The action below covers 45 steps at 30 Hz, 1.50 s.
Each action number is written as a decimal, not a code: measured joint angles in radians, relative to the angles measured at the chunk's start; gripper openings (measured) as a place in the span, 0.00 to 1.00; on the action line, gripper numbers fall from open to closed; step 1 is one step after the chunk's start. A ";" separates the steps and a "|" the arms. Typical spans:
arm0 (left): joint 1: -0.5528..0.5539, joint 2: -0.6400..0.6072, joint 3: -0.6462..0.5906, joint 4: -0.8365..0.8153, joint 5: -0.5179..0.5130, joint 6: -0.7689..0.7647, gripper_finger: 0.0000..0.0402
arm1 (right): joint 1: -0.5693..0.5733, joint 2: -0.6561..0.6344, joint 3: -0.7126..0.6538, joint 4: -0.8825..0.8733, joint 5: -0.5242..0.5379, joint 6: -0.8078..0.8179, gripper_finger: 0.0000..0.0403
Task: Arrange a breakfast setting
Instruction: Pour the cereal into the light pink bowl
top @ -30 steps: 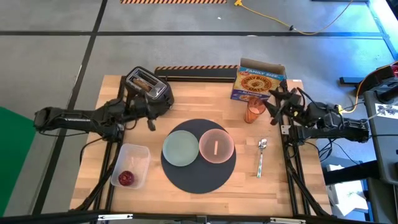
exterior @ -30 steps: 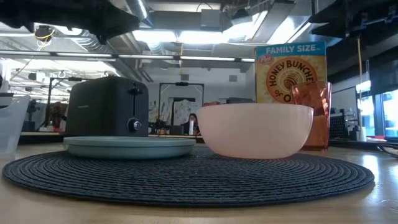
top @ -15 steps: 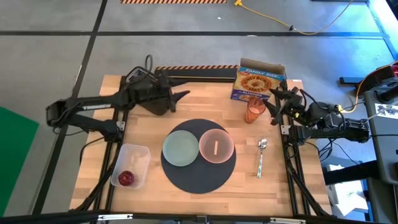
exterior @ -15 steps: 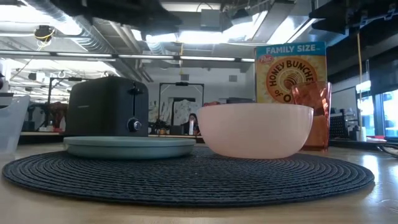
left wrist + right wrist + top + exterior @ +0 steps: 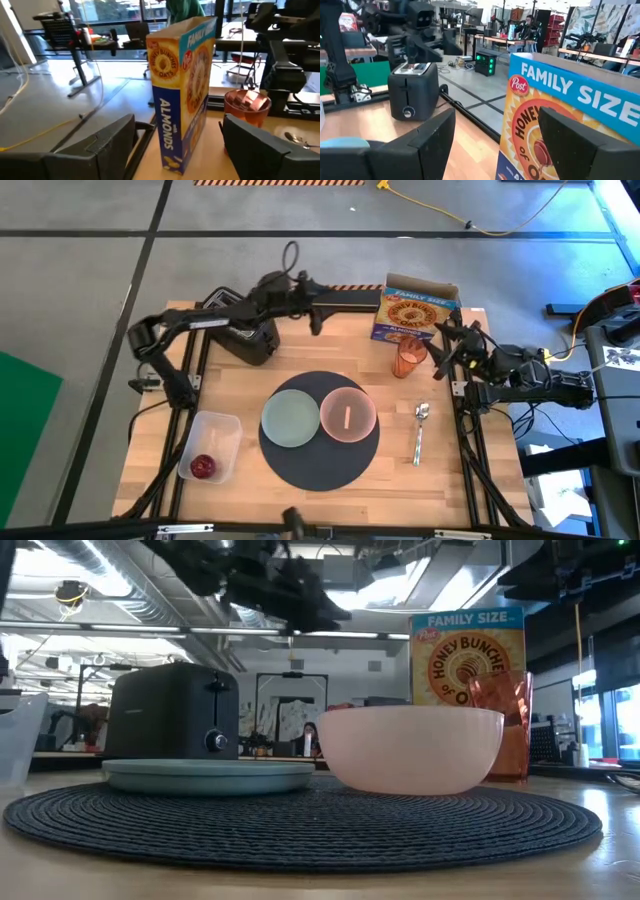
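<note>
The round dark grey mat (image 5: 320, 448) lies mid-table and bears the pale green plate (image 5: 290, 420) and the translucent pink bowl (image 5: 348, 416). The metal spoon (image 5: 420, 430) lies on the wood to the mat's right. The orange cup (image 5: 408, 358) stands beside the cereal box (image 5: 418, 310). The small red fruit (image 5: 203, 468) lies in the clear tub (image 5: 210, 442). The toast slice (image 5: 416, 66) sits down inside the black toaster (image 5: 412, 90). My left gripper (image 5: 318, 316) is open and empty in the air, pointing at the box (image 5: 180, 95). My right gripper (image 5: 438, 350) is open and empty just right of the cup.
The cereal box stands upright at the table's far edge, right of centre. My left arm reaches across above the toaster (image 5: 250, 340). A black bar (image 5: 345, 298) runs along the far edge. There is bare wood on the table's near side, right of the mat.
My left gripper has swung over the toaster toward the table's far edge and right, toward the cereal box, staying open and empty. Nothing on the table has moved.
</note>
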 joint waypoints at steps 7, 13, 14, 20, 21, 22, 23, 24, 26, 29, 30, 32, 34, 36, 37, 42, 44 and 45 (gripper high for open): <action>0.000 0.191 0.208 -0.001 0.039 0.002 0.77 | 0.000 0.000 0.000 -0.092 0.000 0.065 0.68; 0.004 0.345 0.404 -0.038 0.123 -0.006 0.80 | 0.000 0.000 0.000 -0.148 -0.027 0.131 0.68; 0.004 0.365 0.434 -0.060 0.126 -0.005 0.80 | 0.000 0.000 0.000 -0.155 -0.029 0.138 0.68; 0.008 0.458 0.552 -0.135 0.125 0.026 0.81 | 0.000 0.000 0.000 -0.176 -0.097 0.182 0.68; 0.009 0.471 0.566 -0.135 0.124 0.025 0.81 | 0.000 0.000 0.000 -0.177 -0.105 0.187 0.68; 0.013 0.481 0.575 -0.135 0.123 0.025 0.81 | 0.000 0.000 0.000 -0.178 -0.108 0.190 0.68; 0.017 0.490 0.583 -0.136 0.123 0.025 0.81 | 0.000 0.000 0.000 -0.180 -0.111 0.193 0.68; 0.022 0.498 0.590 -0.132 0.122 0.025 0.81 | 0.000 0.000 0.000 -0.180 -0.118 0.199 0.68; 0.032 0.507 0.596 -0.132 0.133 0.024 0.81 | 0.000 0.000 0.000 -0.180 -0.135 0.211 0.68; 0.047 0.508 0.596 -0.136 0.201 0.026 0.81 | 0.000 0.000 0.000 -0.180 -0.151 0.212 0.68; 0.050 0.508 0.596 -0.134 0.220 0.026 0.81 | 0.000 0.000 0.000 -0.179 -0.151 0.214 0.68; 0.052 0.508 0.596 -0.123 0.242 0.025 0.81 | 0.000 0.000 0.000 -0.177 -0.150 0.214 0.68; 0.052 0.508 0.596 -0.114 0.251 0.025 0.81 | 0.000 0.000 0.000 -0.161 -0.150 0.214 0.68; 0.050 0.508 0.596 -0.112 0.251 0.025 0.81 | 0.000 0.000 0.000 -0.138 -0.149 0.207 0.68; 0.044 0.514 0.597 -0.109 0.251 0.025 0.81 | 0.000 0.000 0.000 -0.126 -0.149 0.201 0.68; 0.019 0.555 0.597 -0.087 0.232 0.032 0.81 | 0.000 0.000 0.000 -0.060 -0.150 0.161 0.68; 0.013 0.567 0.597 -0.093 0.221 0.030 0.81 | 0.000 0.000 0.000 -0.060 -0.150 0.158 0.68; 0.011 0.573 0.597 -0.085 0.215 0.029 0.81 | 0.000 0.000 0.000 -0.063 -0.151 0.158 0.68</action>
